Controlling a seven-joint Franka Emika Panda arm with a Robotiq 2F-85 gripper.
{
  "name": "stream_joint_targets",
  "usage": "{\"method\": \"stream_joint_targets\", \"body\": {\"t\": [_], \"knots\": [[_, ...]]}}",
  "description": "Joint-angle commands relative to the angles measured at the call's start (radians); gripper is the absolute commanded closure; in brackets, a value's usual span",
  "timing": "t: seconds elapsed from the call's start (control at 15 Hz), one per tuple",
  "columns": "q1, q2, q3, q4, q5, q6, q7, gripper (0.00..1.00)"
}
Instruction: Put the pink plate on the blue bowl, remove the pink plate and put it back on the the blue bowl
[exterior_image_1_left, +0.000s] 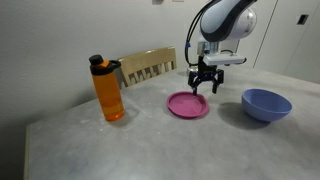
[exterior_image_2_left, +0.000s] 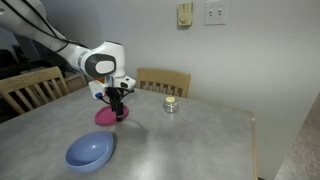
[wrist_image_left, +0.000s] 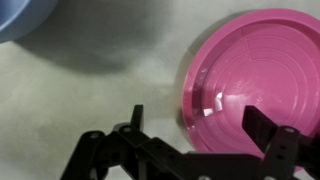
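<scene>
The pink plate (exterior_image_1_left: 187, 105) lies flat on the grey table, also seen in an exterior view (exterior_image_2_left: 106, 116) and filling the right of the wrist view (wrist_image_left: 255, 75). The blue bowl (exterior_image_1_left: 266, 104) stands apart from it on the table, near the front in an exterior view (exterior_image_2_left: 89, 151); only its edge shows at the wrist view's top left corner (wrist_image_left: 20, 15). My gripper (exterior_image_1_left: 203, 86) (exterior_image_2_left: 118, 105) hovers just above the plate's rim, open and empty; in the wrist view (wrist_image_left: 195, 125) one finger is over the plate and one over bare table.
An orange bottle with a black cap (exterior_image_1_left: 107, 90) stands on the table. A small jar (exterior_image_2_left: 171, 104) sits near the table's back edge. Wooden chairs (exterior_image_1_left: 148, 66) (exterior_image_2_left: 163, 80) stand behind the table, another at the side (exterior_image_2_left: 28, 88).
</scene>
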Motion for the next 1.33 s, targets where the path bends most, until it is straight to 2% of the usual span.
{"method": "stream_joint_targets", "body": {"t": [0.0, 0.47, 0.53, 0.73, 0.93, 1.07, 1.13, 1.27], "knots": [[-0.029, -0.024, 0.034, -0.054, 0.073, 0.090, -0.082, 0.00], [-0.007, -0.012, 0.004, -0.066, 0.055, 0.101, -0.074, 0.03], [-0.008, -0.014, 0.004, -0.069, 0.055, 0.106, -0.077, 0.07], [-0.010, -0.001, 0.011, -0.054, 0.060, 0.118, -0.086, 0.36], [-0.001, 0.015, 0.018, -0.027, 0.053, 0.111, -0.092, 0.48], [0.007, 0.018, 0.018, -0.021, 0.047, 0.109, -0.096, 0.51], [0.011, 0.017, 0.017, -0.021, 0.044, 0.109, -0.097, 0.47], [0.017, 0.015, 0.011, -0.025, 0.036, 0.110, -0.095, 0.46]]}}
